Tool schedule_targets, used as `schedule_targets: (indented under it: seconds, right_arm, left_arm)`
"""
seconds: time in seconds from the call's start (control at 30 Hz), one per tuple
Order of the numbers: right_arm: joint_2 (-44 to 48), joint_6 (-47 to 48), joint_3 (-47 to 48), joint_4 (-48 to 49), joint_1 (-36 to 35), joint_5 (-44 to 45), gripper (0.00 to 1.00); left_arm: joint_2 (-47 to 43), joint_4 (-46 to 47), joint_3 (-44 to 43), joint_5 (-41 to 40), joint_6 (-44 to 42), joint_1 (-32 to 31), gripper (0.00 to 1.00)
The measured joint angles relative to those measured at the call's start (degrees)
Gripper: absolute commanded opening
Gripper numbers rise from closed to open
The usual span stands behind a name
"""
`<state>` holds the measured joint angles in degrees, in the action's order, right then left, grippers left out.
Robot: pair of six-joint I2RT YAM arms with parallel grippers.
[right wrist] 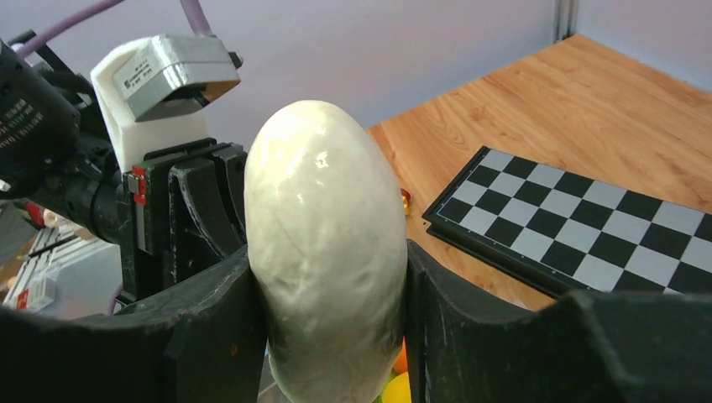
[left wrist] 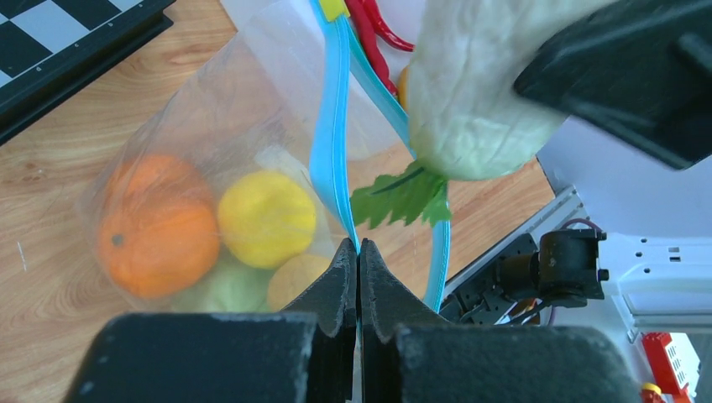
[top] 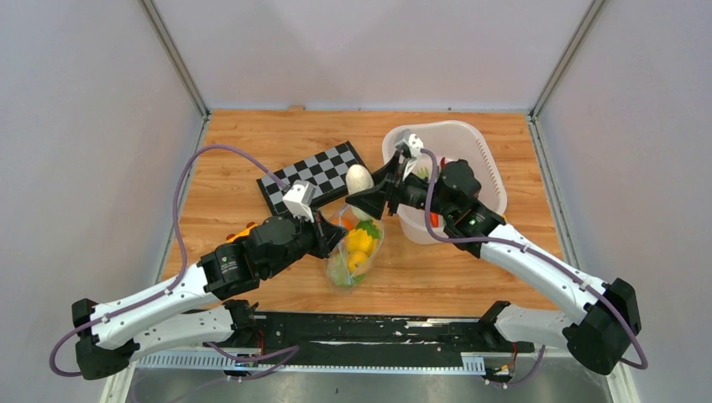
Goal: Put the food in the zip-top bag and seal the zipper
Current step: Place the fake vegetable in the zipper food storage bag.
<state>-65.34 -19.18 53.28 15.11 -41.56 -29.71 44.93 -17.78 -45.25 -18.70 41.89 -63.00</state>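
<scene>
Wooden table [top: 252, 143], top view: the zip-top bag [top: 356, 252] lies near the centre between the two arms, with yellow and green food visible inside. The left gripper [top: 330, 236] sits at the bag's upper left edge. The right gripper [top: 363, 195] carries a white radish [top: 359, 178] above the bag's far end, just in front of the chessboard [top: 315, 172]. A white basket [top: 474, 159] stands behind the right arm.

Left wrist view: the jaws are pressed together on the teal zipper [left wrist: 330, 126], pinching one lip of the mouth while the other lip stands apart. Through the clear film show an orange [left wrist: 157, 231], a yellow fruit [left wrist: 265, 218], possibly a lemon, and paler pieces below that cannot be identified. The radish hangs over the open mouth, with the green leaf [left wrist: 403, 197] at its lower end between the two lips.

Right wrist view: both fingers [right wrist: 214, 319] clamp the radish by its sides, half spread, with the radish upright.
</scene>
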Motion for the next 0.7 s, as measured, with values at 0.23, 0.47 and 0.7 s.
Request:
schedule_targets:
  seconds: [0.23, 0.47, 0.7]
  right_arm:
    - [-2.2, 7.5, -1.3, 3.8, -4.7, 1.6, 0.38]
    - [-2.8, 12.0, -6.6, 9.6, -5.3, 3.9, 0.61]
    - [-2.8, 14.9, -7.8, 9.3, -5.3, 4.9, 0.71]
  left_arm:
    - [-0.3, 0.0, 0.0, 0.0, 0.0, 0.0, 0.00]
    - [-1.7, -0.9, 0.0, -0.8, 0.2, 0.0, 0.00]
    - [-2.7, -1.2, 0.3, -1.5, 0.2, 0.0, 0.00]
